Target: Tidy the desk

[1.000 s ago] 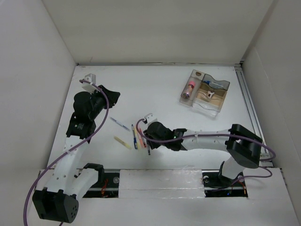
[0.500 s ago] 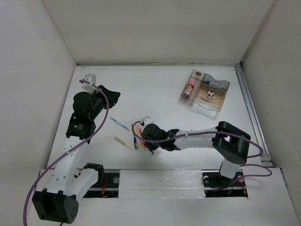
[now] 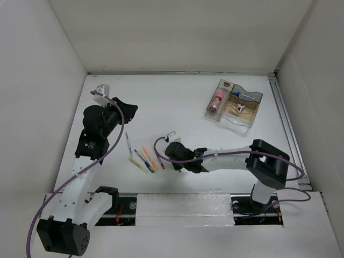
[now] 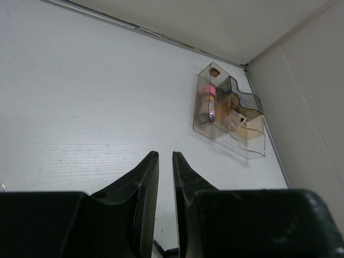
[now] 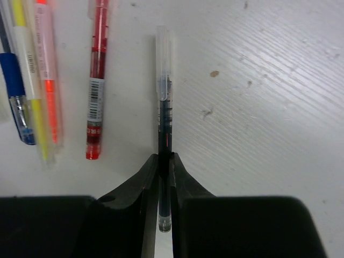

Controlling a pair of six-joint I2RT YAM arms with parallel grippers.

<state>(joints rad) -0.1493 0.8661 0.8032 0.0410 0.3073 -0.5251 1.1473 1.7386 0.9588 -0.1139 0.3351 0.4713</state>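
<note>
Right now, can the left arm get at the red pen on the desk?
Probably yes, but tightly: the left gripper has bare desk ahead, yet the right gripper, clamped on a black pen, sits just beside the red pen.

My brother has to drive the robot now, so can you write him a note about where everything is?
Left gripper: almost shut, empty, up above the desk.
Right gripper: shut on the black pen, low at the desk.
Beside it lie the red pen, orange pen, yellow pen and blue pen, loose.
Clear tray at the far right already holds small items.
Left to do: probably tidy the pens away.
</note>
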